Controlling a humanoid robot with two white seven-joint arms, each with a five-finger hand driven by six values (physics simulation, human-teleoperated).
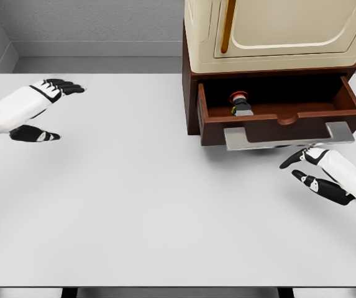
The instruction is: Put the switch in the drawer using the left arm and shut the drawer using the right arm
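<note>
Reaching toward the handle (288, 135), right hand (314, 171) fingers spread, ready for pushing the drawer (277, 118) shut; switch (241, 103) lying inside; left hand (41, 108) resting apart, empty.

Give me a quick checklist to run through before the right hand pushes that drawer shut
1. Switch inside the drawer: ok, it sits in the open compartment, left of middle.
2. Left hand clear of the drawer: ok, far left over the table, fingers open, holding nothing.
3. Right hand positioned: ok, just below the grey handle, fingers open.
4. Right hand touching the handle: cannot tell.
5. Drawer state: not ok yet, it is pulled out.
6. Switch low enough to pass under the cabinet: cannot tell.
</note>
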